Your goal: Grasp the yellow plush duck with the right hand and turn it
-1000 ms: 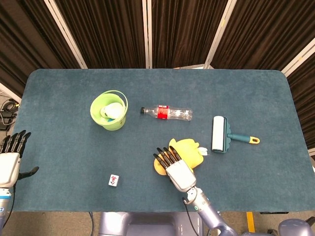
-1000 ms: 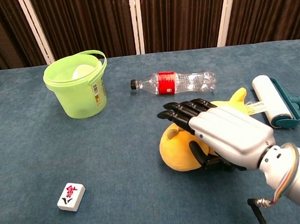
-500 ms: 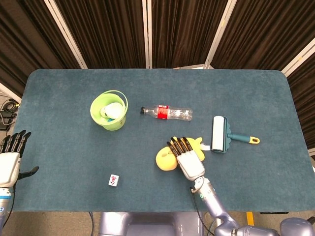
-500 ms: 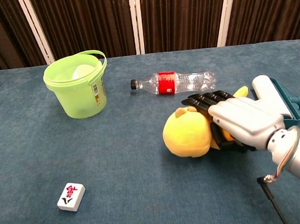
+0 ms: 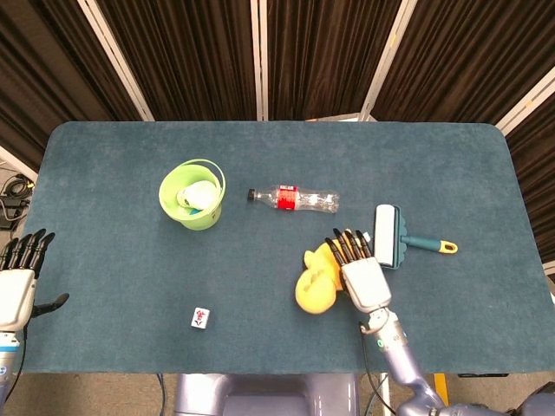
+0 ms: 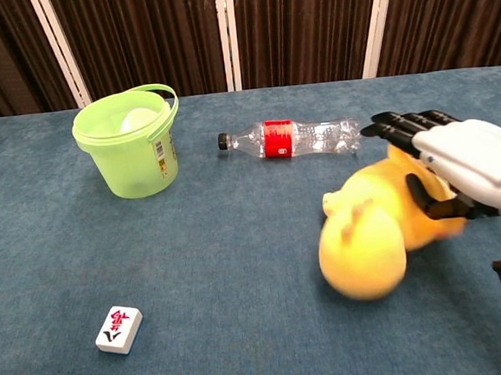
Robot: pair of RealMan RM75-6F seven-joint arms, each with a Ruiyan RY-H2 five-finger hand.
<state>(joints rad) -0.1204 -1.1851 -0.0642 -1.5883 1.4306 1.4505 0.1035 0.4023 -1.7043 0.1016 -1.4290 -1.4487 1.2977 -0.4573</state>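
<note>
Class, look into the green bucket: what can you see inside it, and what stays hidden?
Inside the bucket lies a pale, whitish rounded thing, leaning toward the far wall in the chest view. What it is cannot be told. The near wall hides the bottom in the chest view.

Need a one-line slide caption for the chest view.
Right robot hand grips the yellow plush duck mid-turn on the teal table, near a plastic bottle and green bucket.

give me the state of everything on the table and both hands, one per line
yellow plush duck: on the table, held at one side by the right hand
right hand: grips the duck
left hand: over the table's left edge, fingers apart, holds nothing
green bucket: upright, a pale object inside
plastic bottle: lying on its side, capped
lint roller: lying flat
mahjong tile: face up
</note>
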